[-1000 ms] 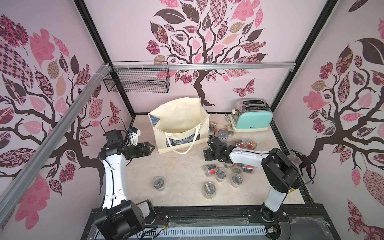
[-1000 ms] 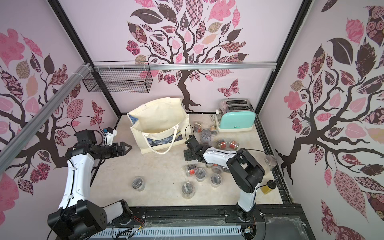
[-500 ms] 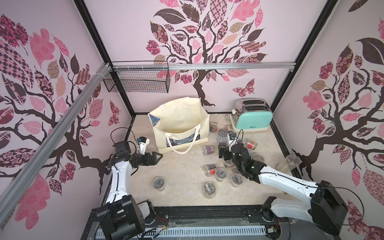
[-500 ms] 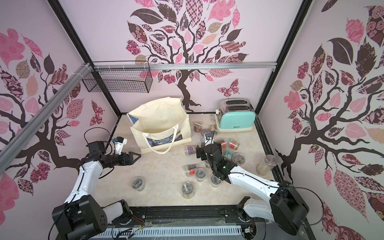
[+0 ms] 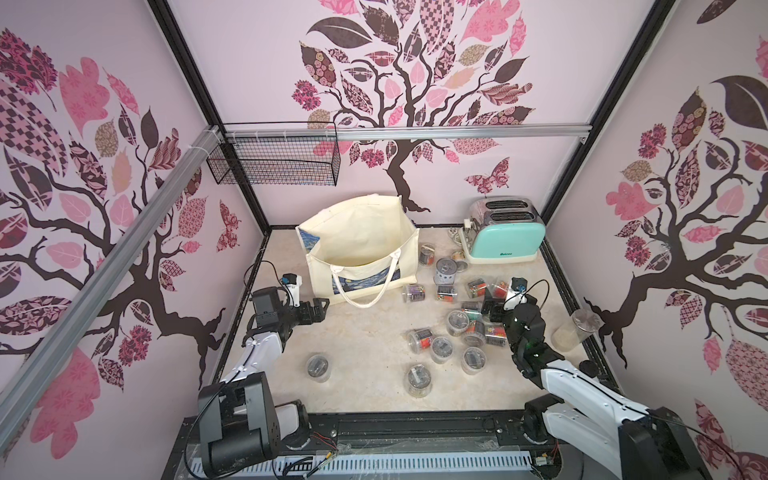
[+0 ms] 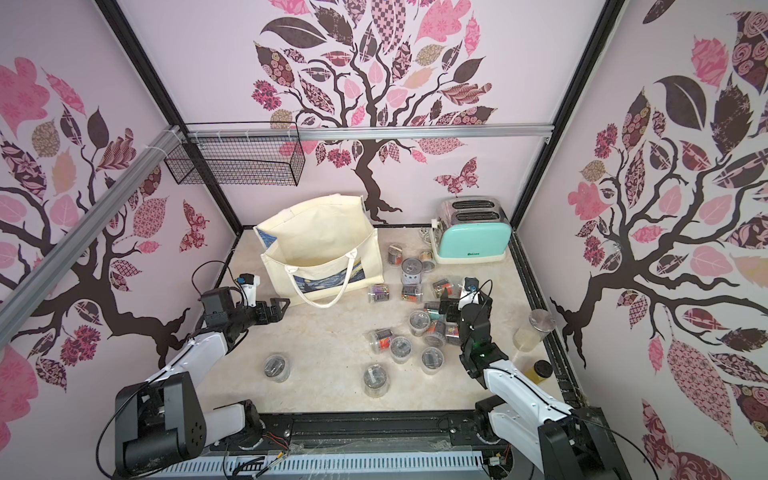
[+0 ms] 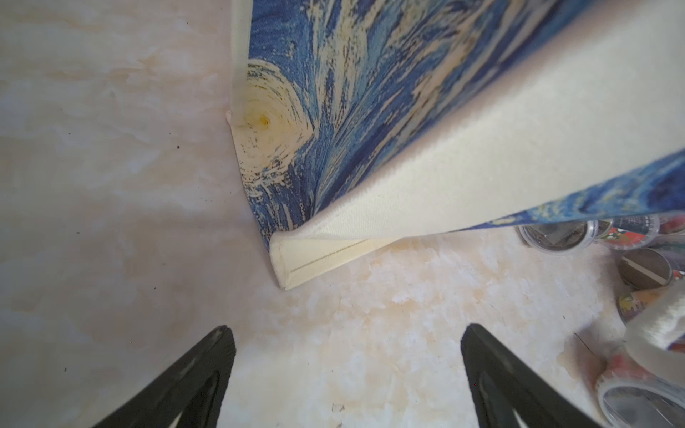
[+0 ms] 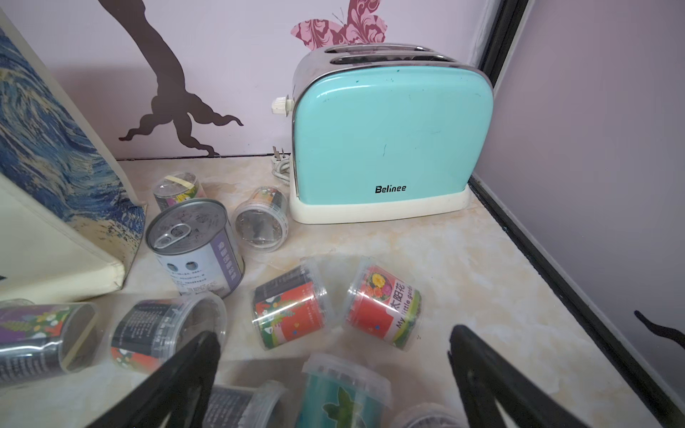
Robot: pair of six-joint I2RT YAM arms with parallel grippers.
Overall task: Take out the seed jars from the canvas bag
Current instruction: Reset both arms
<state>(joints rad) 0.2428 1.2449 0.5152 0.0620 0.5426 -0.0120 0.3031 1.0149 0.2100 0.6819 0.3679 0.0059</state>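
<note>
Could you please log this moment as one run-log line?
left jaws: open, empty, beside canvas bag | right jaws: open, empty, over seed jars | bag: upright, no jar visible inside

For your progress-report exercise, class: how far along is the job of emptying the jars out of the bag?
Done: many jars lie on the table beside the bag. In hand: nothing; the left tool, by the bag's corner, and the right tool, over the jars, are open and empty. Left: perhaps nothing; the visible bag interior shows no jar, though its bottom is hidden.
</note>
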